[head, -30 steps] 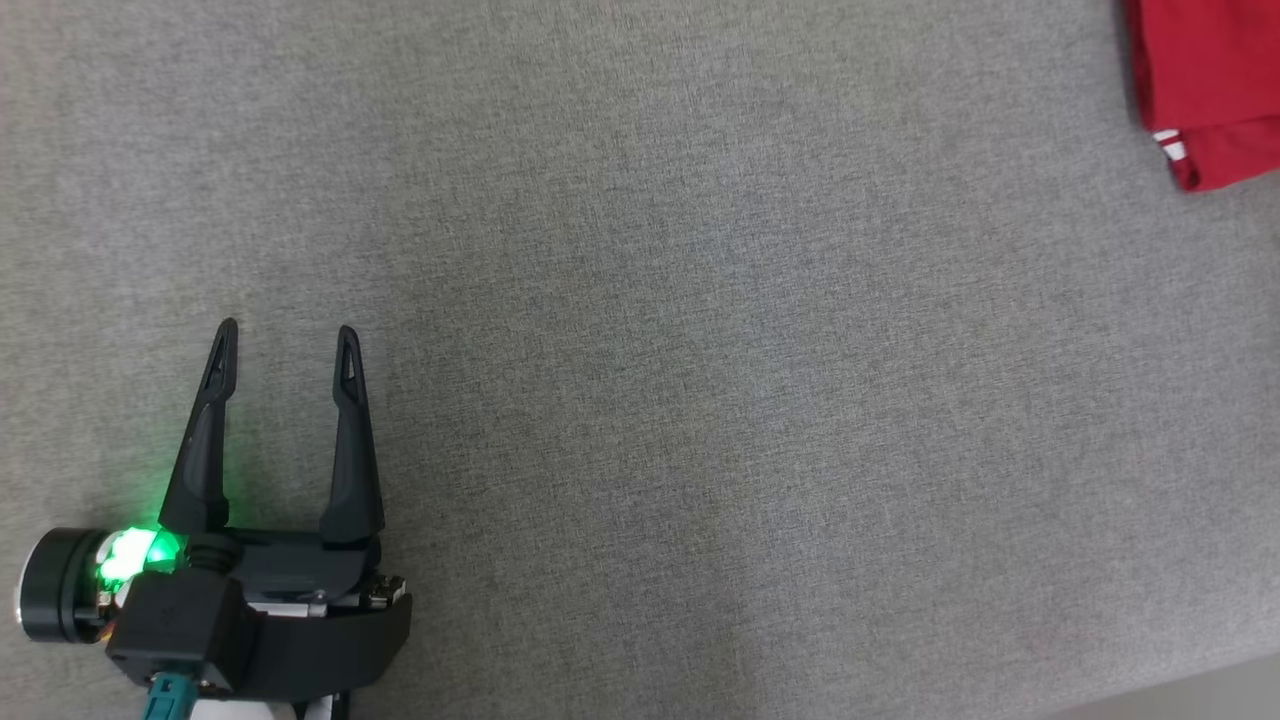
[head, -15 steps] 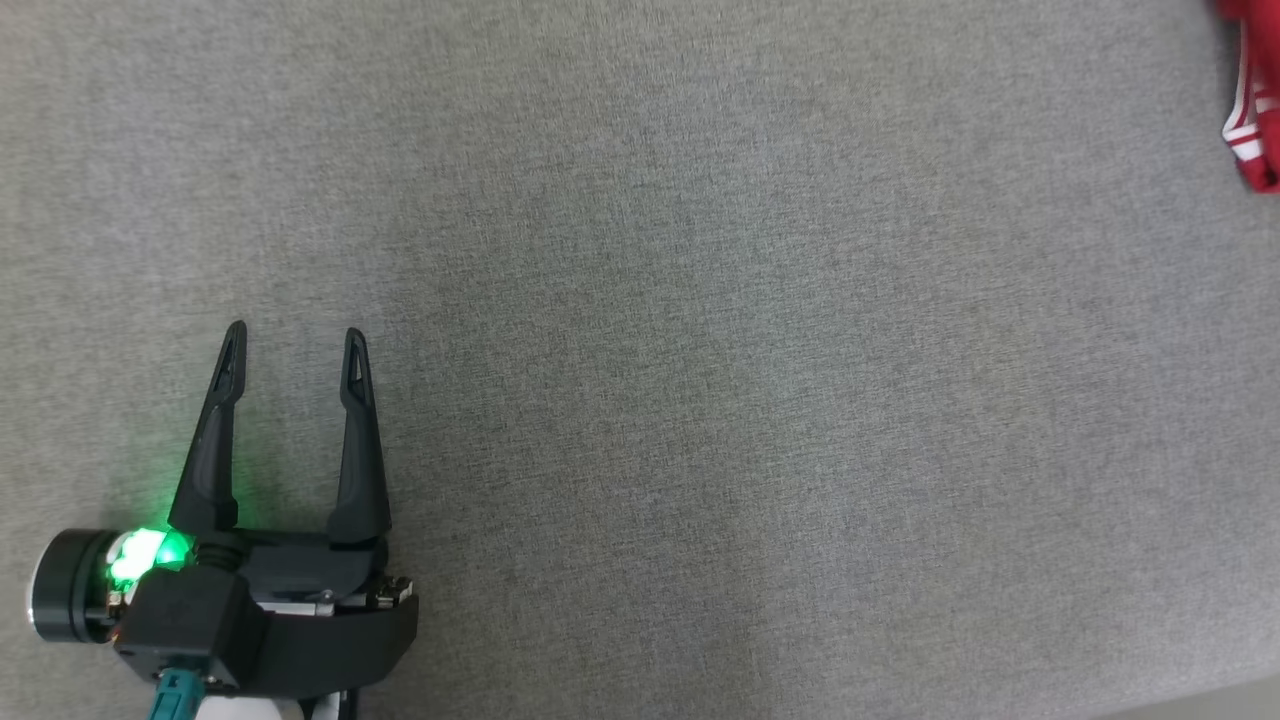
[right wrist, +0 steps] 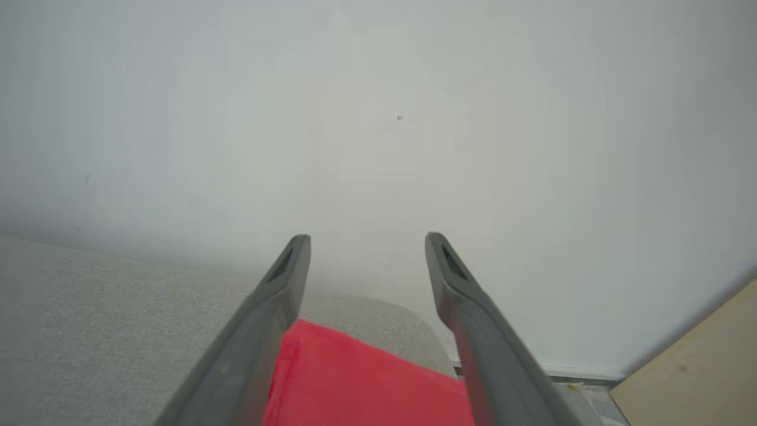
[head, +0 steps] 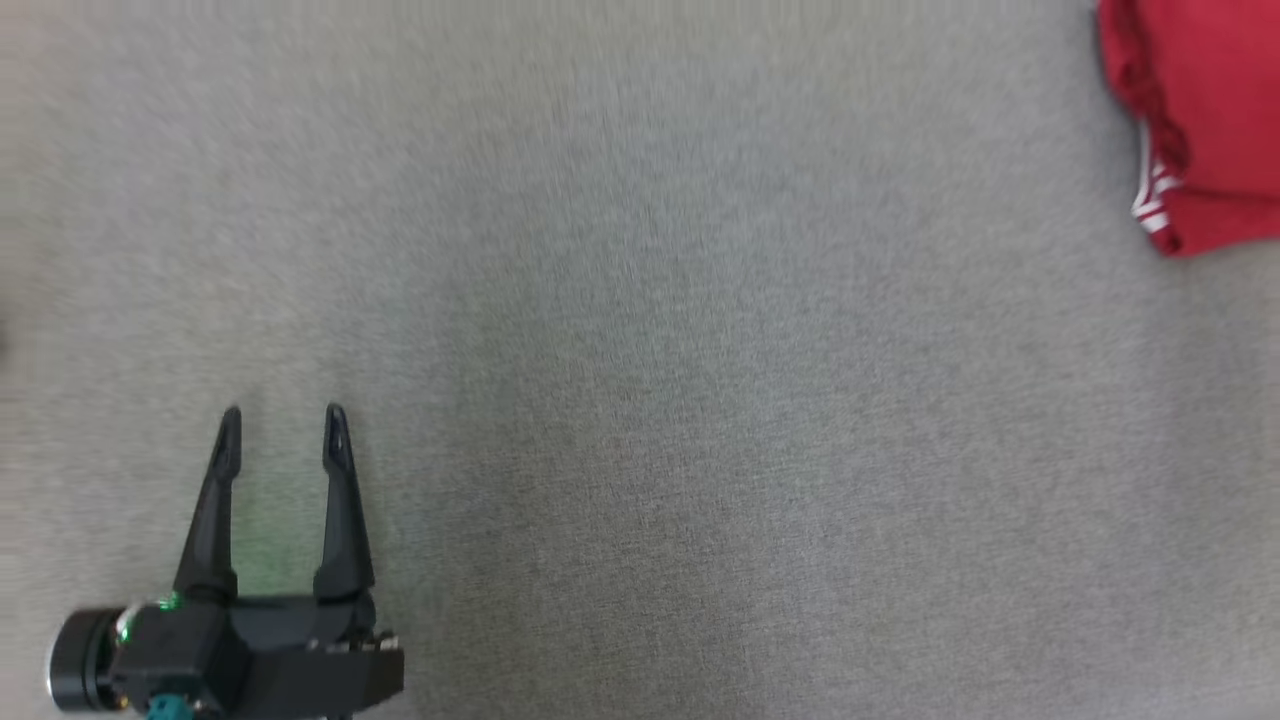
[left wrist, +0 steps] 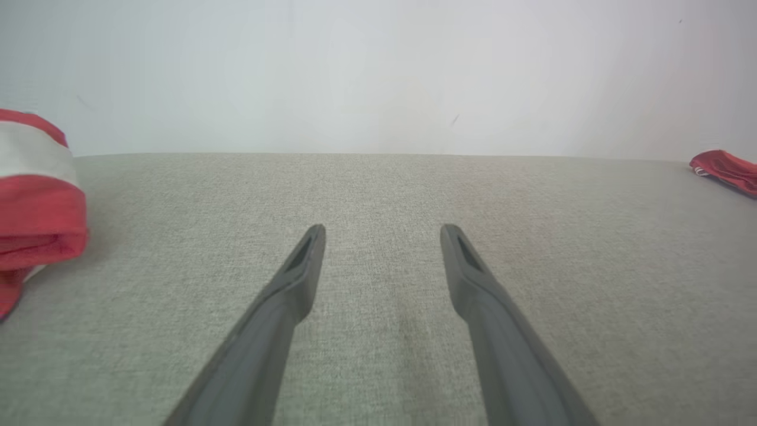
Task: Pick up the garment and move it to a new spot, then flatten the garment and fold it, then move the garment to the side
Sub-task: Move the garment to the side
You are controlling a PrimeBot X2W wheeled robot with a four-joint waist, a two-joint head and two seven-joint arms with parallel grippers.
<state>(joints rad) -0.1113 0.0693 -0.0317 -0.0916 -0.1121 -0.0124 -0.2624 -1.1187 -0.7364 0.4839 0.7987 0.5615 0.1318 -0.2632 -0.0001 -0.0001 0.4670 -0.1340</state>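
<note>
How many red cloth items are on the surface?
2. A red-and-white bundle at the left wrist view's left edge; the red garment at the head view's upper right. Others may be hidden.

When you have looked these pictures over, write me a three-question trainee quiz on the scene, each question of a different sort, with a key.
1. True or false: the left jaws are shut on the red garment.
2. Multiple choice: in the head view, the red garment lies on the grey surface at the A) upper right, B) lower left, C) centre.
3. Fill in the word: in the right wrist view, the right jaws stand ____, with red cloth showing between them.

Key: 1 false, the left jaws are open over bare surface; 2 A; 3 open.
</note>
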